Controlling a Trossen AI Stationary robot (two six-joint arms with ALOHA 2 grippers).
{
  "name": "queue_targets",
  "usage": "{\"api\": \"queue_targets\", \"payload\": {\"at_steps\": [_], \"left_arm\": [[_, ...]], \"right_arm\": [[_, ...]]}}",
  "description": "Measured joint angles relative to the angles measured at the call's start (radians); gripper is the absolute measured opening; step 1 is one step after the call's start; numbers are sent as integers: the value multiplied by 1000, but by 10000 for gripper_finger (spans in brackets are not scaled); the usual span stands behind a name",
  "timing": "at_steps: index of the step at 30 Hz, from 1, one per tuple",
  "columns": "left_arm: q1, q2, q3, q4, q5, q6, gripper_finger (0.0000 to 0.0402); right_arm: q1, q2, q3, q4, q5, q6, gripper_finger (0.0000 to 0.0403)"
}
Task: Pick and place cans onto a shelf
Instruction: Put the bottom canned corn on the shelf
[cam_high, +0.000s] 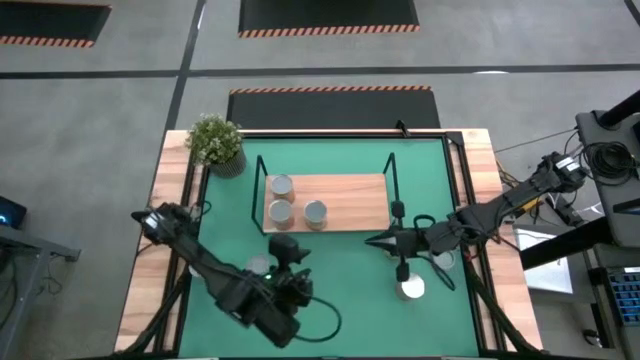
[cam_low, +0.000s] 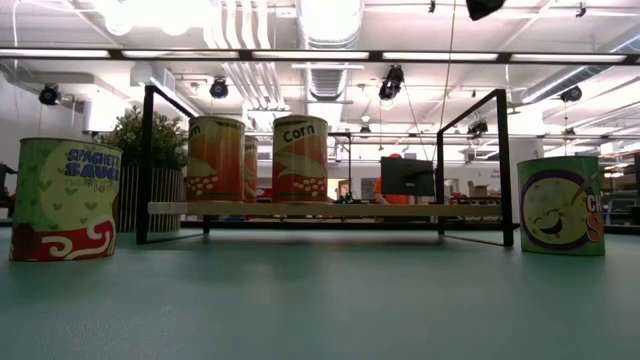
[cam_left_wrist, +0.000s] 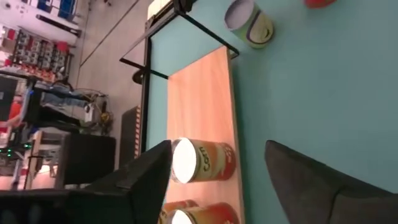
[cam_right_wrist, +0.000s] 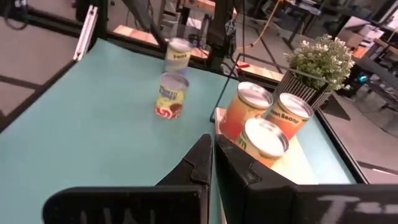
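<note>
Three cans (cam_high: 281, 185) (cam_high: 281, 211) (cam_high: 315, 211) stand upright on the left half of the shelf's wooden board (cam_high: 350, 200). More cans stand on the green mat: two (cam_high: 262, 266) beside my left arm, others (cam_high: 410, 288) near my right arm. My left gripper (cam_high: 285, 247) hangs open just in front of the shelf's near edge; in its wrist view the fingers (cam_left_wrist: 217, 149) have nothing between them, and the shelf cans (cam_left_wrist: 202, 160) lie beyond. My right gripper (cam_high: 375, 240) (cam_right_wrist: 213, 140) is shut and empty, near the shelf's right front corner.
A potted plant (cam_high: 215, 142) stands at the mat's far left corner, behind the shelf. The shelf's black wire posts (cam_high: 392, 175) rise at its corners. Its right half is bare wood. In the low view a spaghetti-sauce can (cam_low: 65, 200) and another can (cam_low: 560, 205) flank the shelf.
</note>
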Motion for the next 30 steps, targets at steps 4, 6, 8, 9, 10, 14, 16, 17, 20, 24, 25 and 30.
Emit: {"api": "queue_targets", "payload": {"at_steps": [4,6,8,9,10,14,16,17,20,24,25,30], "left_arm": [[-25,-95,-144,140,-9,0,184],[-34,-151,-239,242,-9,19,157],[-40,-212,-341,347,-8,42,130],[-40,-243,-392,405,-8,54,117],[-41,-277,-444,469,-8,70,104],[-33,-408,-650,755,-8,159,57],[-31,-466,-751,898,-6,215,38],[-30,-492,-796,967,-4,243,29],[-30,-567,-927,1166,0,323,6],[-29,-649,-1086,1351,0,413,4],[-29,-667,-1122,1400,0,426,4],[-28,-751,-1271,1547,0,451,1]], "right_arm": [[-9,83,64,-6,2,16,9],[-9,129,95,-17,1,16,9],[-14,175,138,-38,0,16,9],[-16,194,160,-61,2,24,9],[-22,214,184,-100,11,34,9],[-55,295,293,-262,52,88,9],[-79,335,341,-321,52,108,9],[-91,354,363,-353,52,113,9],[-130,409,415,-426,52,119,9],[-182,479,451,-455,50,106,9],[-193,494,455,-457,50,101,9],[-239,556,468,-459,42,94,9]]}}
